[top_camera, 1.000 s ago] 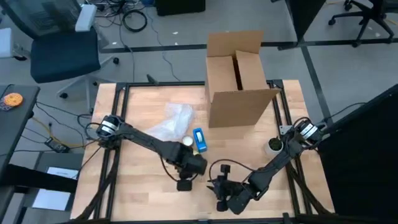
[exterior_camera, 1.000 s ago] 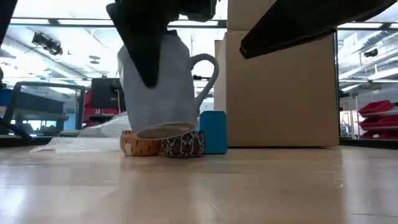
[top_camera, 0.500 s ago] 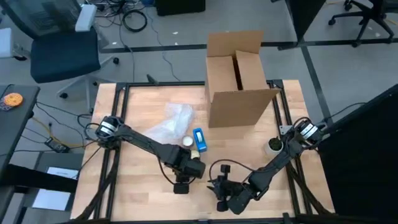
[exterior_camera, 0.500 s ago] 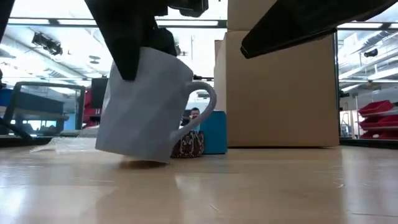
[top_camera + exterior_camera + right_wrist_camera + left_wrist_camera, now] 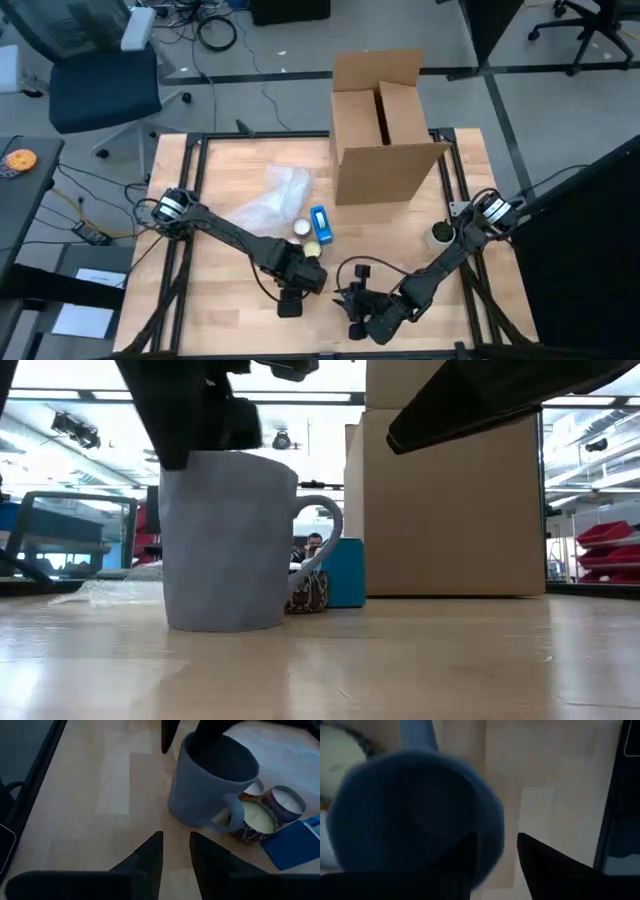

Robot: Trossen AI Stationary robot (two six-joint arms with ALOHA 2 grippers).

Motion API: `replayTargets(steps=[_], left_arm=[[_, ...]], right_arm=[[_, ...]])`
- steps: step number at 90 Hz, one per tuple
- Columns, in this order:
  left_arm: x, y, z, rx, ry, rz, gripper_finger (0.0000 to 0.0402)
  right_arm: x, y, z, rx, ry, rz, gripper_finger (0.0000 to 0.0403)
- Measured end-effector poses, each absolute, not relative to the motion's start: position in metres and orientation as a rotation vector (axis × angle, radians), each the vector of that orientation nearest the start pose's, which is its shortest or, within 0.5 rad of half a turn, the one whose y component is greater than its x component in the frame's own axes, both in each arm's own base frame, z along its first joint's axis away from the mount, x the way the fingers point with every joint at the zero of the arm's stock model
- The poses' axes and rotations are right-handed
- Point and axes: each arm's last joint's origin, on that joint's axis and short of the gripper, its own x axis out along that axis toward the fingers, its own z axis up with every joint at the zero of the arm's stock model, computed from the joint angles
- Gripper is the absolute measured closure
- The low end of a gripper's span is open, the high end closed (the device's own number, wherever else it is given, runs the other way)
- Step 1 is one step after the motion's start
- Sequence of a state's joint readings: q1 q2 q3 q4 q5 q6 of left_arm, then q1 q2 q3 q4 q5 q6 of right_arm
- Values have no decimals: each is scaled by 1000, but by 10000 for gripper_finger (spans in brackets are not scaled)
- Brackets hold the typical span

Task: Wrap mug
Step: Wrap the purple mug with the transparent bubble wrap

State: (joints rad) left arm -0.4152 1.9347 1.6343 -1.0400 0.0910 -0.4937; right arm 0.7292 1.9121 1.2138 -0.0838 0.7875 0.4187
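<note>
A pale blue mug [image 5: 230, 540] stands upright on its base on the wooden table [image 5: 230, 300], near the front middle. Its handle [image 5: 322, 530] faces the candles. My left gripper [image 5: 290, 295] comes down over it and is open around its rim. In the right wrist view the mug [image 5: 207, 782] shows with the left fingers at its top. My right gripper [image 5: 176, 850] waits open a little to the mug's right, low over the table, with nothing between its fingers. My left gripper is open astride the mug's rim wall [image 5: 495, 840] on the side away from the handle. One finger [image 5: 207, 735] is inside the cup and one finger [image 5: 168, 735] outside. The fingers point down from above. The mug stands upright with its base flat on the table.
Three candle jars [image 5: 257, 817] [image 5: 286, 802] and a blue box [image 5: 292, 847] stand just behind the mug. Crumpled clear wrap [image 5: 275, 195] lies beyond them. An open cardboard box [image 5: 385, 130] stands at the far side, a small white plant pot at the right.
My left gripper has gone down and toward the table's near edge with the mug. The mug hung tilted and clear of the table; it has swung upright and now rests on its base.
</note>
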Motion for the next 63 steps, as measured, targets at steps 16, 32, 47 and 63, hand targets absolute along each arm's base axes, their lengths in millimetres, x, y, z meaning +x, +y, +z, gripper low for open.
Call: replayTargets(steps=[16, 32, 47, 63], left_arm=[[360, -160, 270, -226, 1326, -78, 269], [356, -156, 301, -166, 1316, -29, 269], [328, -147, 311, 68, 1477, 187, 269], [315, -154, 293, 69, 1578, 94, 269]], right_arm=[[310, 249, 178, -126, 538, -170, 330], [310, 249, 178, -122, 539, -168, 330], [309, 251, 178, -121, 539, -164, 330], [308, 252, 178, -89, 541, -160, 330]])
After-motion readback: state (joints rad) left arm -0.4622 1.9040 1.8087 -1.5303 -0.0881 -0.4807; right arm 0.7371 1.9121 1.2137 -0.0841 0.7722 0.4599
